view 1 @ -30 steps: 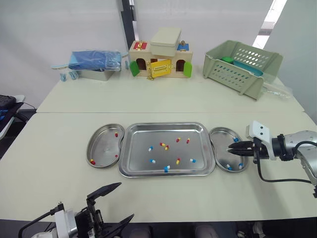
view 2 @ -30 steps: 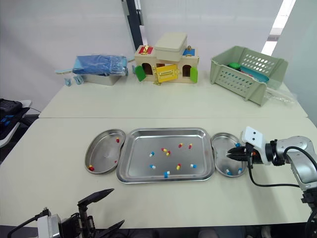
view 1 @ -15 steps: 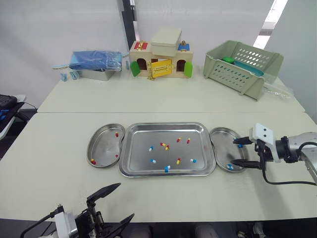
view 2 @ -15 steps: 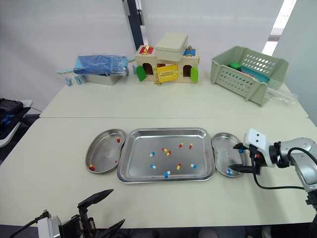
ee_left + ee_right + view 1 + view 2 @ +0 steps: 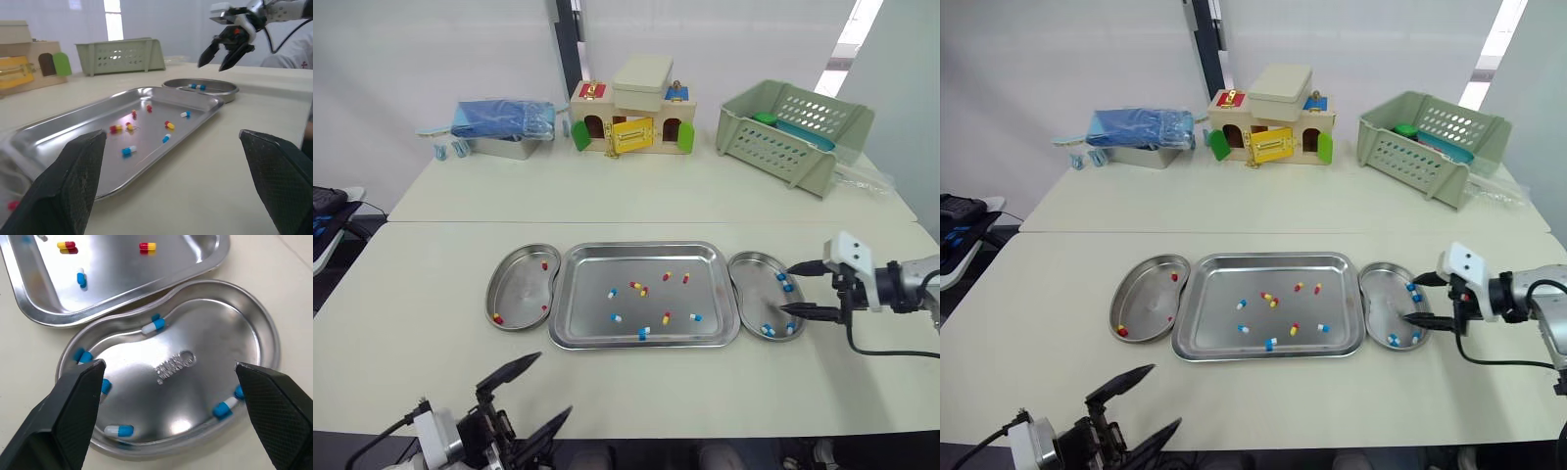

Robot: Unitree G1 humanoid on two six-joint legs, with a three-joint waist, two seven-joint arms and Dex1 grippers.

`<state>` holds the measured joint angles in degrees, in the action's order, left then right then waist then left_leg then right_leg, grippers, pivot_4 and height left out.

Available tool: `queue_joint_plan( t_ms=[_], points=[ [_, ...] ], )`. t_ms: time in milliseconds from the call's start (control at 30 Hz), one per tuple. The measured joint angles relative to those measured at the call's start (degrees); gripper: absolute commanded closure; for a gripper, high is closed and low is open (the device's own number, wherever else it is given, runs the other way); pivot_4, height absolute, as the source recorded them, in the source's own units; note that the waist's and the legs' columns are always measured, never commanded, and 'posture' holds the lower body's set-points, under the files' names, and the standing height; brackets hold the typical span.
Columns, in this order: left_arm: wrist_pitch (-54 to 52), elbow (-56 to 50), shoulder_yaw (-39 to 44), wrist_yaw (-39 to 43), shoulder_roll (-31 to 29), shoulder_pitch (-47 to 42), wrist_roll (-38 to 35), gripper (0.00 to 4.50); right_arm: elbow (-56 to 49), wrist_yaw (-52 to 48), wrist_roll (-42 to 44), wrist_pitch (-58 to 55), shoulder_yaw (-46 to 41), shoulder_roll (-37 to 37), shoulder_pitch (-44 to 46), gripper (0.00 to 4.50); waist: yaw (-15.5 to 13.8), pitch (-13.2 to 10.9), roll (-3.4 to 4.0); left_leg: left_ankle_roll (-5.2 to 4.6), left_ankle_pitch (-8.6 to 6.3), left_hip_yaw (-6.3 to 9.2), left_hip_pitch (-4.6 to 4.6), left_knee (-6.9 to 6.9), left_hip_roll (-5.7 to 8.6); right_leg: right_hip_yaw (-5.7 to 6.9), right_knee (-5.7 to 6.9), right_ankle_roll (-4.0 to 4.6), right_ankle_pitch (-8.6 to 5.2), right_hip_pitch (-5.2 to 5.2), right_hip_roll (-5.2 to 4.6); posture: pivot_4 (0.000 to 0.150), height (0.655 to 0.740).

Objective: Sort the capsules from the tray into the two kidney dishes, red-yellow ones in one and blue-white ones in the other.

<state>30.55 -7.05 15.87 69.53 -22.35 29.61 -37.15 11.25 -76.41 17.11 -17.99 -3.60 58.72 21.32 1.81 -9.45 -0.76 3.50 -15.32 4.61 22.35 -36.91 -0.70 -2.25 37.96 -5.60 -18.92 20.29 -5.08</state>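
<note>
Now that the blue-white capsules (image 5: pixel 784 282) lie free in the shiny steel kidney dish (image 5: pixel 751 261) at centre right, one more seems sorted: the right hand (image 5: pixel 786 288), closed above it a second ago, has opened wide and drawn back toward the right edge. Capsules of both colours (image 5: pixel 666 318) wait in the rectangular steel tray (image 5: pixel 644 249) at centre. The left hand (image 5: pixel 554 382), lower left, hangs open.

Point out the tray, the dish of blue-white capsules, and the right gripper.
tray (image 5: pixel 592 269), left eye view, bare floor.
dish of blue-white capsules (image 5: pixel 756 294), left eye view, bare floor.
right gripper (image 5: pixel 787 288), left eye view, midway between fingertips.
</note>
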Motion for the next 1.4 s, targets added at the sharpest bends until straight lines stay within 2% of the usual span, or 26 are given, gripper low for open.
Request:
queue_joint_plan(
  t_ms=[167, 467, 833, 900, 967, 1100, 1167, 1300, 1400],
  points=[
    [-0.1, 3.8, 6.1, -3.7, -1.3, -0.6, 0.0, 0.00, 10.6, -1.5, -0.2, 4.9, -4.9, 4.0, -0.7, 0.04, 0.0, 0.0, 0.00, 0.00, 0.00, -0.03, -0.14, 0.01, 0.00, -0.01, 0.02, 0.00, 0.00, -0.07, 0.00, 0.150, 0.7400],
    [-0.1, 7.6, 10.0, -1.1, -3.4, 1.2, -0.5, 0.00, 32.0, -2.5, -5.6, 15.9, -4.0, 4.5, 5.1, 0.04, 0.5, 0.0, 0.19, -0.02, -0.01, -0.19, -0.35, 0.06, 0.00, -0.16, 0.03, 0.00, 0.00, -0.15, 0.00, 0.150, 0.7400],
    [-0.1, 7.7, 10.0, -0.6, -3.3, 1.1, -0.5, 0.00, 35.4, -4.7, -8.1, 18.4, -2.2, 4.5, 8.6, 0.04, 0.4, -0.1, 0.20, -0.01, -0.01, -0.19, -0.35, 0.06, -0.02, -0.16, 0.03, 0.00, 0.00, -0.16, 0.00, 0.150, 0.7400],
    [-0.1, 7.7, 10.0, -0.6, -3.3, 1.2, -0.5, 0.00, 31.8, -6.0, -7.5, 16.5, -2.0, 4.5, 8.5, 0.04, 0.6, -0.1, 0.28, -0.01, -0.01, -0.20, -0.35, 0.06, -0.02, -0.18, 0.04, 0.00, 0.00, -0.15, 0.00, 0.150, 0.7400],
    [-0.1, 7.1, 9.8, -0.3, -3.2, 1.5, -0.4, 0.00, 23.4, -7.0, -5.8, 11.7, -2.0, 4.5, 6.6, 0.04, 0.7, -0.1, 0.31, -0.01, -0.02, -0.19, -0.35, 0.07, -0.05, -0.17, 0.04, 0.00, 0.00, -0.14, 0.02, 0.150, 0.7400],
    [-0.2, 2.5, 5.7, -0.2, -1.0, 3.4, 0.5, 0.00, -6.2, -6.2, 1.1, -6.6, 1.7, 3.7, 3.9, 0.04, 0.9, -0.1, 0.43, -0.01, -0.02, -0.13, -0.34, 0.07, -0.06, -0.16, 0.06, 0.00, 0.00, -0.14, 0.02, 0.150, 0.7400],
    [-0.4, 0.6, 3.6, -0.3, 0.0, 3.8, 1.0, 0.00, -17.5, -4.1, 4.5, -14.4, 3.6, 2.4, 4.8, 0.04, 0.4, -0.1, 0.36, 0.00, -0.02, -0.09, -0.32, 0.06, -0.05, -0.11, 0.04, 0.00, 0.00, -0.16, 0.02, 0.150, 0.7400],
    [-0.4, 0.2, 1.9, -0.4, 0.3, 4.6, 1.7, 0.00, -28.0, 4.2, 7.1, -26.2, 9.1, -6.5, 11.8, 0.04, 0.1, -0.1, 0.20, 0.01, -0.03, -0.08, -0.30, 0.04, -0.05, -0.11, 0.03, 0.00, 0.00, -0.13, 0.02, 0.150, 0.7400],
    [-0.3, 0.1, 0.6, -1.3, 1.1, 4.0, 2.2, 0.00, -33.3, 11.4, 5.9, -31.8, 17.1, -15.2, 16.5, 0.04, 0.1, -0.1, 0.20, 0.01, -0.03, -0.02, -0.26, 0.06, -0.04, -0.08, 0.03, 0.00, 0.00, -0.07, 0.03, 0.150, 0.7400]
  ],
)
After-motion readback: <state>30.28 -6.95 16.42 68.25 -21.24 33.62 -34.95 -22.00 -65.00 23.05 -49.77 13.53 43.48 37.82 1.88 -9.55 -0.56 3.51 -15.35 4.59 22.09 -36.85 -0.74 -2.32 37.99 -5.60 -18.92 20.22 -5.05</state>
